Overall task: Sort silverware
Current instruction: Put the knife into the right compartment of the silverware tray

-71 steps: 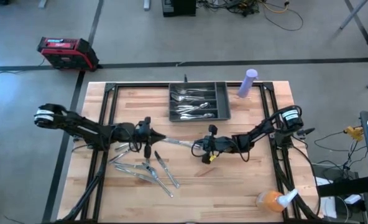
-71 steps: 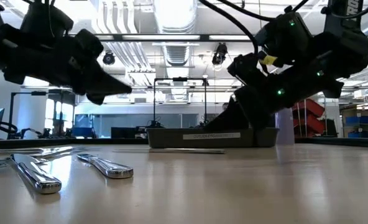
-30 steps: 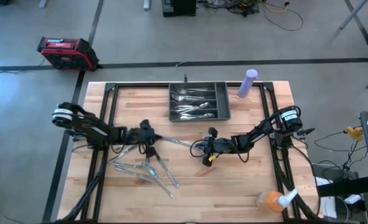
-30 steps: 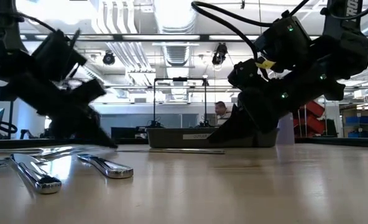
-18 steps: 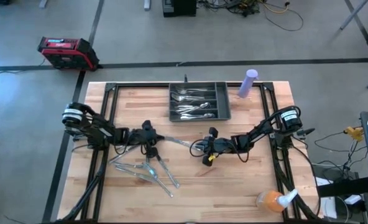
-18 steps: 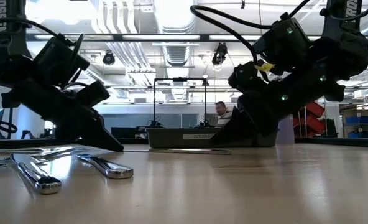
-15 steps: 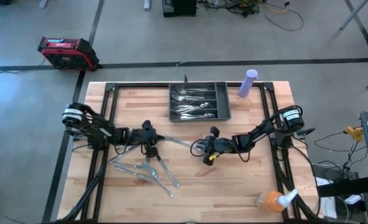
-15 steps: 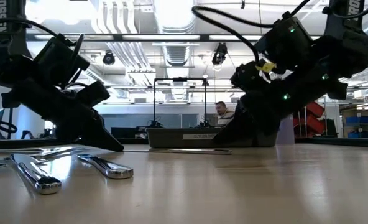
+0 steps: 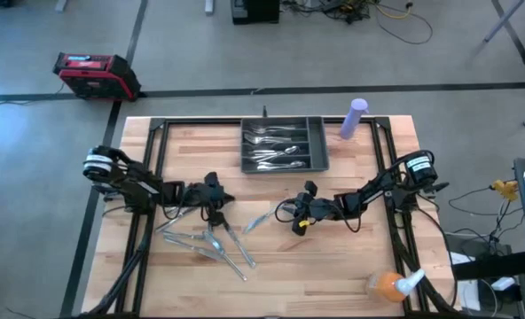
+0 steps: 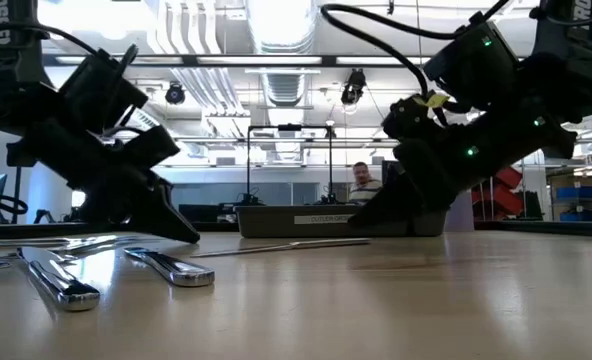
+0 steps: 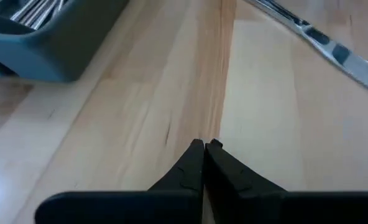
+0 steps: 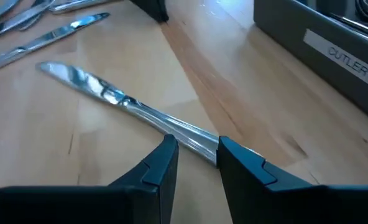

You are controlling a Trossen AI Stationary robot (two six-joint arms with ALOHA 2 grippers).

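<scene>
High view first, and we see the right gripper [image 9: 285, 213] low over the middle of the wooden counter [image 9: 333, 257], reaching left toward a lone knife [image 9: 256, 221] that lies at a slant between the two arms. On the right wrist view we get the close look: that knife [image 12: 128, 106] lies flat on the wood, its handle end running in between the right arm's two dark fingers [image 12: 162, 163], which stand parted on either side of it; we cannot tell whether they touch the metal. Over on the left, the left gripper [image 9: 220, 197] sits low near the counter's left-centre, and the left wrist view shows its fingers [image 11: 196, 163] pressed tight together with nothing between them, a knife blade [image 11: 321, 43] lying apart from them on the wood. Just near of that gripper we have the loose pile of silverware [image 9: 211, 244], several pieces fanned out across the near-left of the counter; the low view shows two of their handles [image 10: 166, 266] lying flat up front. At the far middle sits the dark tray [image 9: 319, 146], with sorted cutlery [image 9: 276, 147] already in its compartments. We also spot a purple bottle [image 9: 355, 117] at the far right and an orange spray bottle [image 9: 388, 283] at the near right.
</scene>
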